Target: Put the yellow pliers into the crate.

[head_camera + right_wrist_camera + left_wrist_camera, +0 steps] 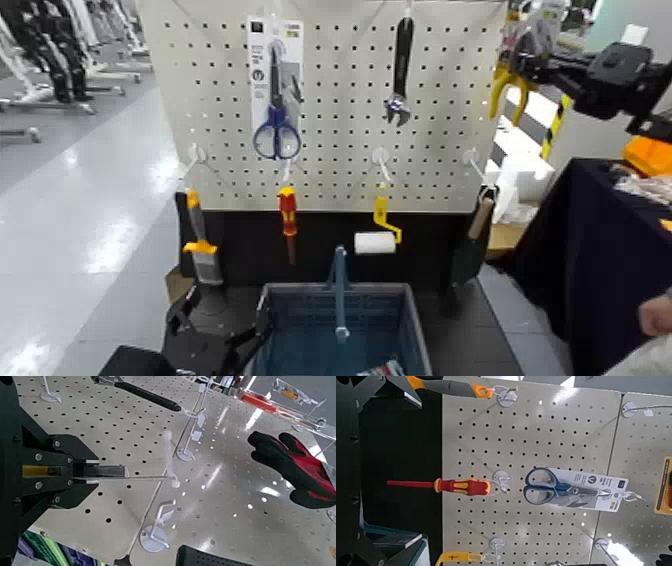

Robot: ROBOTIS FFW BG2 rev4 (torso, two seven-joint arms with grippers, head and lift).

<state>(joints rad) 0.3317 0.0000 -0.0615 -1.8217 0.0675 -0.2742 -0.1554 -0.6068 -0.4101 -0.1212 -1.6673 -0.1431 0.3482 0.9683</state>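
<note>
Currently the pegboard (340,100) is the biggest thing, upright. Crate (418,330) sits low in front of its bottom edge, blue handle bar (340,290) standing across the middle. Right tool (530,68) is at the pegboard's upper right edge, clenched on the carded yellow pliers (497,90); can't tell if the card is clear of its hook. Left tool (222,338) waits beside the crate's left side, jaws apart, nothing in it. Key relation: pliers are above and right of the crate, well apart, long axis roughly vertical, handles down. Left tool is nearer the crate, but right has the pliers, so its move likely goes left and down, passing the handle bar.
</note>
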